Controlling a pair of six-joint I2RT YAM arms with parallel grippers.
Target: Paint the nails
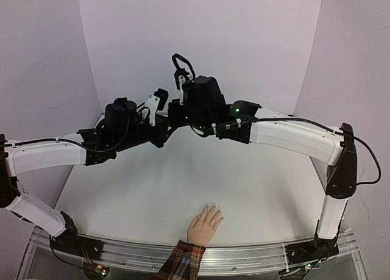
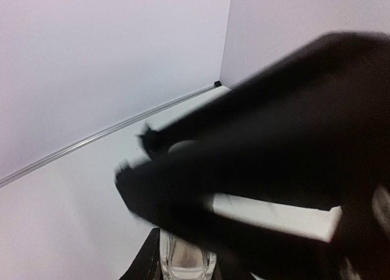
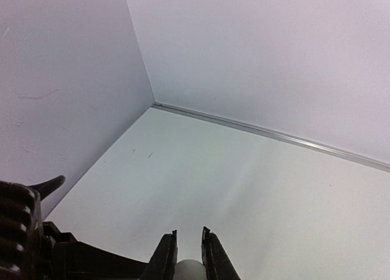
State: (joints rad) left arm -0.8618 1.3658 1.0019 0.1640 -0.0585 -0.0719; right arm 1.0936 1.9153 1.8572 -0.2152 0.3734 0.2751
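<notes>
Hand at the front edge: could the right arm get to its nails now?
Probably yes: nothing stands between the hand and the right gripper, though it is shut on a white cap.

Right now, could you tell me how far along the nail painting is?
Done: the left gripper holds the clear bottle above the table, and the right gripper is shut on its white cap. In hand: opening the bottle; whether the cap is off yet is unclear. Left: all the painting; the nails on the hand at the near edge look bare.
</notes>
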